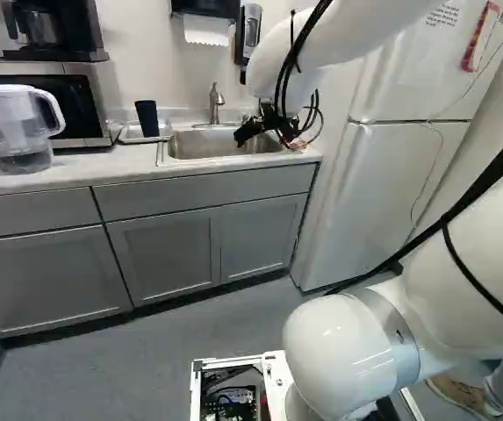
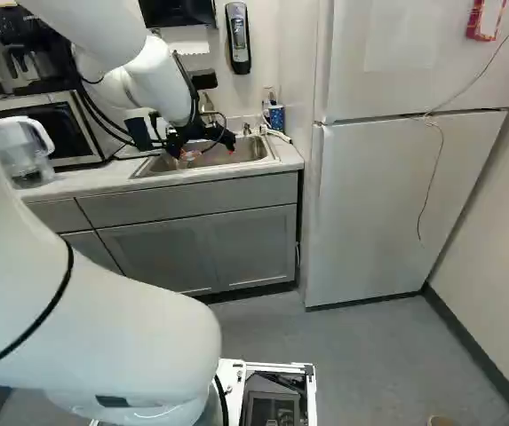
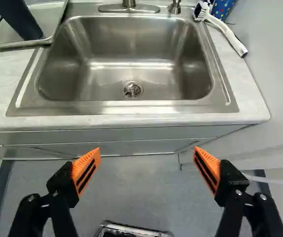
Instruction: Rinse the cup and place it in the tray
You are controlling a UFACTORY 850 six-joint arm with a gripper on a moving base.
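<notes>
Gripper [image 3: 147, 149] empty, fingers spread wide, facing sink [image 3: 126, 47]; cup [image 3: 19, 19] stands in tray [image 3: 48, 17] beside it, placement apparently done: retract slowly, clear of faucet [image 1: 215, 103] and cup.

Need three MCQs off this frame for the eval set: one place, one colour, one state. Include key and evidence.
1. Where is the cup?
A) in the sink
B) on the tray
C) on the fridge

2. Colour of the finger pads?
A) orange
B) green
C) white

3. State of the gripper?
A) shut on the cup
B) shut, empty
C) open

1-B: wrist view shows its base on the tray.
2-A: both pads show orange.
3-C: fingers stand wide apart, nothing gripped.
</notes>
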